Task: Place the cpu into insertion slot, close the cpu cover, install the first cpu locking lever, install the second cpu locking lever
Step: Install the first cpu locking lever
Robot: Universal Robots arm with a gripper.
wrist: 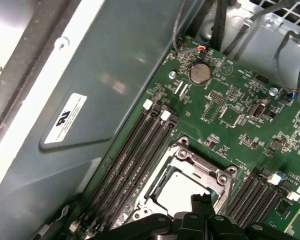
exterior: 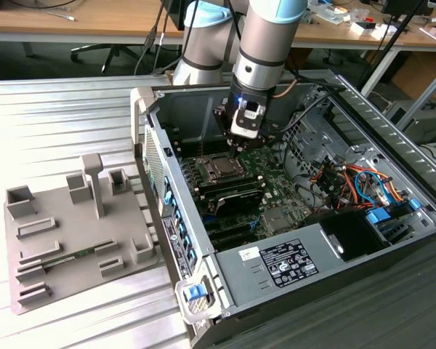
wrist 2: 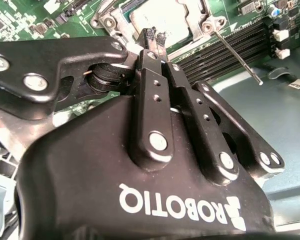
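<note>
The cpu (exterior: 219,168) lies in the insertion slot (exterior: 210,159) on the green board inside the open computer case. Its silvery top (wrist: 176,188) shows through the cut-out of the cpu cover (wrist: 206,169), which lies flat around it. A thin metal locking lever (wrist 2: 238,56) sticks out from the socket corner over the black memory slots. My gripper (wrist 2: 153,36) hangs just above the socket edge, its two black fingers pressed together and holding nothing. In the exterior view the gripper (exterior: 237,150) sits right beside the cpu.
Black memory slots (wrist: 132,162) flank the socket. The grey case wall (wrist: 90,75) rises close by. Coloured cables (exterior: 356,182) and a power supply (exterior: 291,263) fill the case's other end. A grey fixture tray (exterior: 73,233) lies on the table at the exterior view's left.
</note>
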